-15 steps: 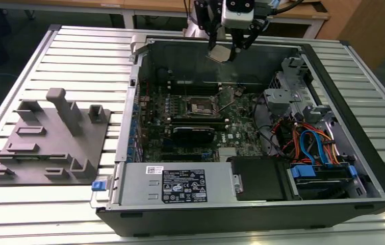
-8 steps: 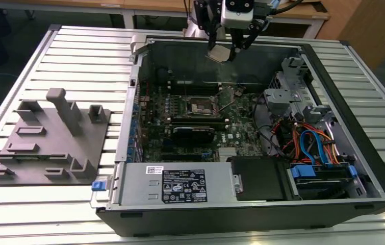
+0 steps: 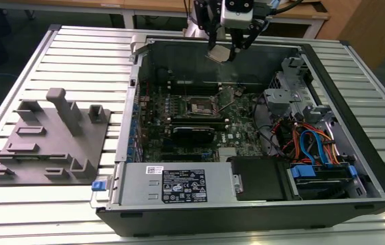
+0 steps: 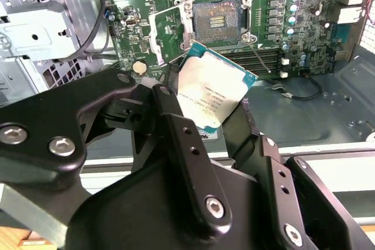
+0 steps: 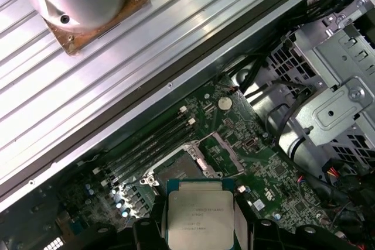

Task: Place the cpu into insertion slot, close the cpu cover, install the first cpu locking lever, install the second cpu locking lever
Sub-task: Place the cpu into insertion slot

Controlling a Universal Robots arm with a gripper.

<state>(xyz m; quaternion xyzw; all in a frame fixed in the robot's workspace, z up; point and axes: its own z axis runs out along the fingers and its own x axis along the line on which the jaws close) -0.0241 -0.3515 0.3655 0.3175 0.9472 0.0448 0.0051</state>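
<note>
Our gripper (image 3: 228, 50) was clenched on the cpu (image 4: 214, 89), pinching two opposite edges and holding it tilted in the air over the open computer case (image 3: 247, 217). Below it, on the green motherboard (image 5: 275, 168), the insertion slot (image 4: 217, 17) lay bare, with the cpu cover (image 4: 154, 36) swung open just beside it.

- The gripper (image 3: 226, 50) hangs over the far end of the open computer case (image 3: 247, 222), its fingers pinching the cpu (image 3: 220, 54), which is tilted and in the air.
- The insertion slot (image 3: 201, 105) lies uncovered on the green motherboard (image 3: 240, 133), well apart from the chip.
- A grey moulded fixture (image 3: 49, 145) rests on the slatted table (image 3: 76, 46), at the exterior view's left of the case.
- Blue and orange cables (image 3: 308, 145) bunch at the case's other side.
</note>
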